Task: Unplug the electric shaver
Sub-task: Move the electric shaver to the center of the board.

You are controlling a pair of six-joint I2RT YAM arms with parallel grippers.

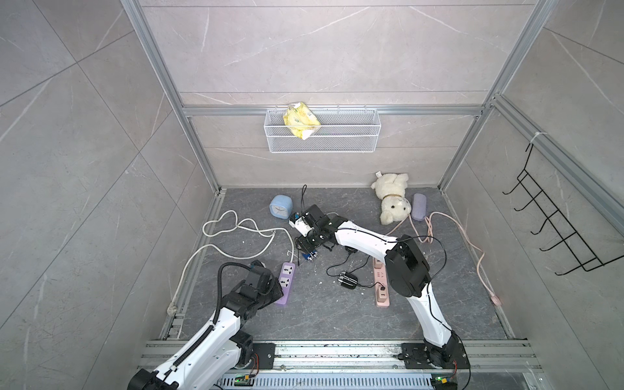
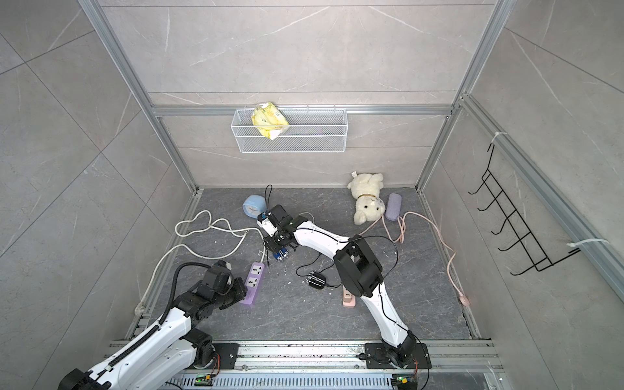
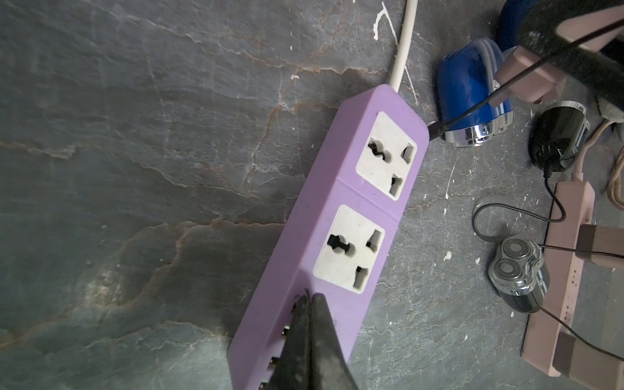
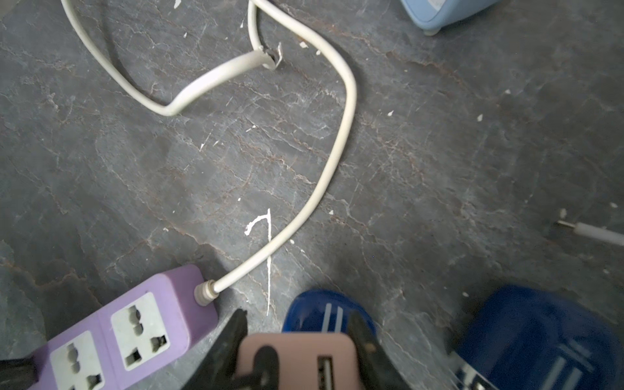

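My right gripper [image 4: 297, 320] is shut on a pink plug adapter [image 4: 297, 358] and holds it clear of the purple power strip [image 4: 141, 324], whose two sockets are empty. A thin black cable runs from the adapter [image 3: 526, 71] to a loose end by the purple strip, and the blue electric shaver [image 3: 469, 94] lies on the floor just under the right gripper [image 1: 305, 248]. The shaver [image 1: 311, 256] sits beside the strip's far end in both top views. My left gripper [image 3: 309, 297] is shut, and its tips rest on the near end of the strip [image 3: 341, 219].
A black shaver [image 1: 347, 280] with a thin cable lies beside a pink power strip [image 1: 381, 292] holding several adapters. A white cord [image 1: 236, 233] loops at the left. A blue clock [image 1: 281, 207], a plush toy [image 1: 391, 199] and a lilac case [image 1: 419, 206] sit at the back.
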